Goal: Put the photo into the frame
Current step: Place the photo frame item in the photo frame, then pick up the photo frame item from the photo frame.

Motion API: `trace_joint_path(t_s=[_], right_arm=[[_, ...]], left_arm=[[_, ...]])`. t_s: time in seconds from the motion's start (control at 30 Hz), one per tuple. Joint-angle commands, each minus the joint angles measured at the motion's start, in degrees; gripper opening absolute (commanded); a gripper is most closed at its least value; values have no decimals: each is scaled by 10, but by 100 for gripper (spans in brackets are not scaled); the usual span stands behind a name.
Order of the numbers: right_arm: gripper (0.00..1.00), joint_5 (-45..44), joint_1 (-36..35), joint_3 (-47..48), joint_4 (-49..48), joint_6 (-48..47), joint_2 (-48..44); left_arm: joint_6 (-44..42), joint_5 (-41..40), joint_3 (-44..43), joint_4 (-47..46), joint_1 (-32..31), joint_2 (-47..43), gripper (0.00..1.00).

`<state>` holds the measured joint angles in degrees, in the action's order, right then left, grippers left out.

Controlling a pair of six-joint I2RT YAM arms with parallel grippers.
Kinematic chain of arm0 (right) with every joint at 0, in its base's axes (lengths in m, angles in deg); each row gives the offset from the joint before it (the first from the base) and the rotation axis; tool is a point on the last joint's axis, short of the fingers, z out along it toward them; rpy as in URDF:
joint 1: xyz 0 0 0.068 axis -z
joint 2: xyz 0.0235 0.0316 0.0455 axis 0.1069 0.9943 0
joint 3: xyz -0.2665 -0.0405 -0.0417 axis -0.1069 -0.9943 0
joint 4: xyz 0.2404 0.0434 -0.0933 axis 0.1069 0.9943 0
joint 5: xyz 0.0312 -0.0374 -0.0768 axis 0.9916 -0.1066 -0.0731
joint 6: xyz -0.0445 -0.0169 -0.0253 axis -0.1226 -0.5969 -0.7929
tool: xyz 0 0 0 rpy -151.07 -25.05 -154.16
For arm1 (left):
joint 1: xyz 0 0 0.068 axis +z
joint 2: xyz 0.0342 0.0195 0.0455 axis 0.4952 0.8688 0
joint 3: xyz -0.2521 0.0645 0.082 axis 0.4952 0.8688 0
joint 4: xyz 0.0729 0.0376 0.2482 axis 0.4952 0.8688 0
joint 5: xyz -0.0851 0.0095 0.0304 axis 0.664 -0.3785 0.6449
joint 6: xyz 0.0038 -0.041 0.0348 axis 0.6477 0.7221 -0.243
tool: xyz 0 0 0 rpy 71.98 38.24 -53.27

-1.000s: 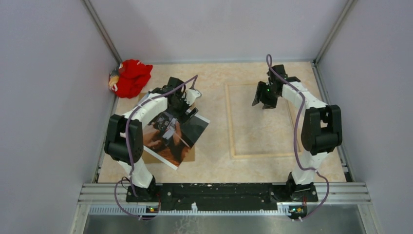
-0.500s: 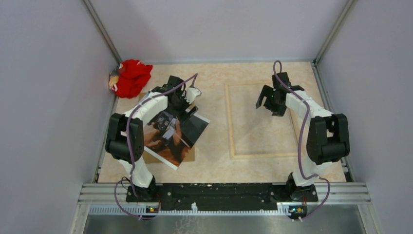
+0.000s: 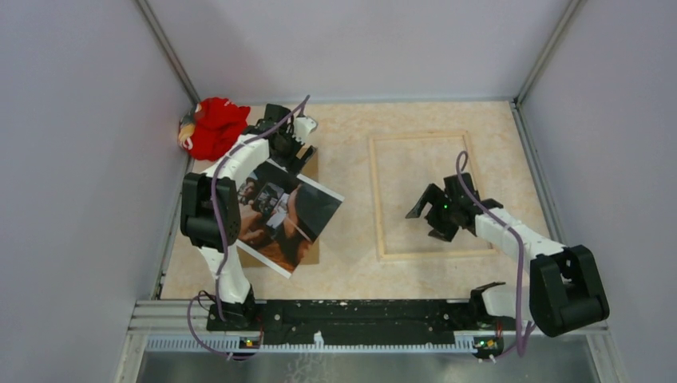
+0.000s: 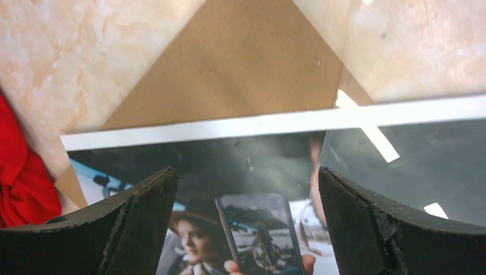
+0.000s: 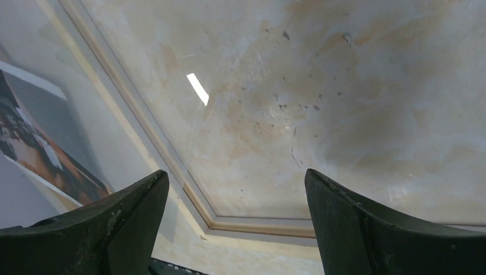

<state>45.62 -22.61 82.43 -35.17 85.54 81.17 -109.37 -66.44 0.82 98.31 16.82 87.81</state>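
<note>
Top external view: the photo (image 3: 289,215) lies picture side up on the left half of the table (image 3: 351,159), turned at an angle, resting on a brown backing board (image 3: 310,254) that pokes out under its near and far edges. The frame (image 3: 375,199) lies flat right of centre, well apart from the photo, with only bare tabletop inside it. A red cloth item (image 3: 214,128) sits in the far left corner.

The left gripper (image 3: 289,155) hovers over the far edge of the photo. In the left wrist view its 2 fingers (image 4: 137,212) are spread wide with nothing between them, the photo's white border and the board lying below the gap.

The right gripper (image 3: 427,219) hangs over the near part of the frame's interior. In the right wrist view its jaws are also parted and hold nothing, with the frame's near left corner below them.
</note>
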Motion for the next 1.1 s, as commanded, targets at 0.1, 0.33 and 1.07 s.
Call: trace_joint_path(t_s=[0.1,0.33,1.07], right_arm=[[88,65,-17,-65,-155,126,-8],[86,51,-69,-82,-253,178,59],[16,-54,-98,-84,-486,197,-3]], left_arm=[[32,0,-36,-12,-2,42,98],[48,10,-23,-28,-4,69,98],[27,114,50,23,-19,35,97]])
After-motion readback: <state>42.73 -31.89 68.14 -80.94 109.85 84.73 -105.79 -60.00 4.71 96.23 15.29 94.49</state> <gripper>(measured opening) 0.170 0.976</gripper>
